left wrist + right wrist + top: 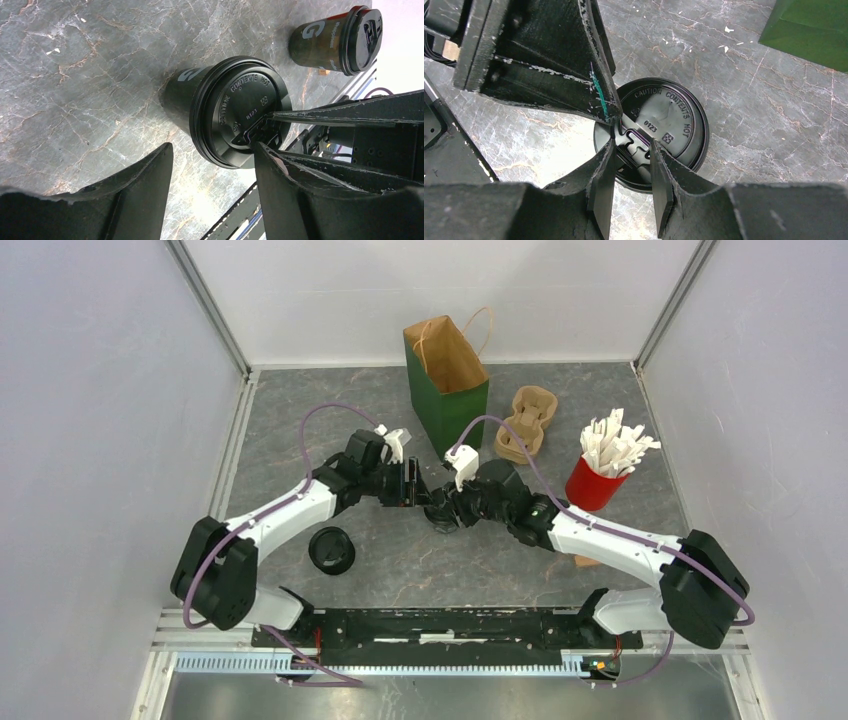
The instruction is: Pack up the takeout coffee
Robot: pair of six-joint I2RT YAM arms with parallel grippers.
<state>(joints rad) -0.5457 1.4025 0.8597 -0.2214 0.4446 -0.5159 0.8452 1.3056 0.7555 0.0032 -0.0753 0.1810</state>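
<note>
Our right gripper (633, 142) stands narrow, its fingertips on either side of the raised sip tab of the coffee cup (669, 122), and it appears to pinch that tab. Our left gripper (214, 146) is spread wide, its tips flanking the same lid without closing on it.

The green paper bag (447, 380), tall, creased and open-mouthed, stands at top centre of the overhead view. The moulded-pulp carrier (525, 423) is just right of it. The coffee cup stands upright on the grey marbled table (75, 75), mid-frame under both grippers. A second cup (327, 40) sits apart, upper right in the left wrist view.

We judge the cup light if empty and top-heavy if filled. Its thin, tapering paper wall should dent under a hard squeeze. The glossy plastic lid looks stiff but slick and is probably only snapped on, so lifting by the tab may pop it off. The wall just below the lid rim looks the better hold.
</note>
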